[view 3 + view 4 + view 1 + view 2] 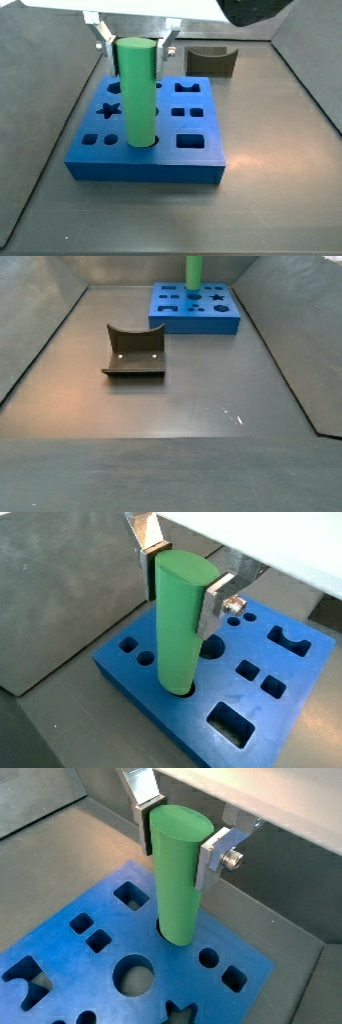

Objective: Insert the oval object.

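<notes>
The oval object (181, 622) is a long bright green peg standing upright, its lower end just above a hole of the blue block (287, 662). It also shows in a wrist view (181, 888) and in both side views (136, 90) (194, 270). The gripper (181, 602) is shut on the peg's upper part, one silver finger (213, 853) on each side, and shows again from the wrist (177, 858) and from the side (135, 50). The block has several differently shaped holes (187, 973) (147, 165) (201, 324).
The dark fixture (211, 60) stands on the grey floor behind the block; in a side view (134, 351) it sits mid-floor, apart from the block. Grey sloping walls (40, 346) enclose the floor.
</notes>
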Robot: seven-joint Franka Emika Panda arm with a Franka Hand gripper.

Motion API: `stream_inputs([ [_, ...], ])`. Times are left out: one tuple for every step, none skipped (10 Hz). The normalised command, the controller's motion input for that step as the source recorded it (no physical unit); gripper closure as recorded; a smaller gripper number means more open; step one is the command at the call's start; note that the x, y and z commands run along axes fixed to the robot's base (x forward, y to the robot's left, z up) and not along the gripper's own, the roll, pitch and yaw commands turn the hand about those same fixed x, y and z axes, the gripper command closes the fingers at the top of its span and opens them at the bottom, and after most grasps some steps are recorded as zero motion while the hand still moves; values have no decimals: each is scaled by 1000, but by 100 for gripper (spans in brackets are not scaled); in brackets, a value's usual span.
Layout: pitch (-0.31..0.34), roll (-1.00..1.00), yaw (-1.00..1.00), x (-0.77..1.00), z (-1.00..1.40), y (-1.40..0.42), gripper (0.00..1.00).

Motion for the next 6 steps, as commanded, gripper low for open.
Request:
stream_inputs([
  [23, -9, -140, 20, -294, 0, 100],
  [0, -24, -200, 60, -471, -63, 100],
  [0, 0, -180, 117, -446, -197, 100],
  [10, 64, -163, 171, -397, -237, 100],
  [47, 136, -114, 220, -409, -194, 100],
  [67, 130, -109, 180, -417, -111, 100],
])
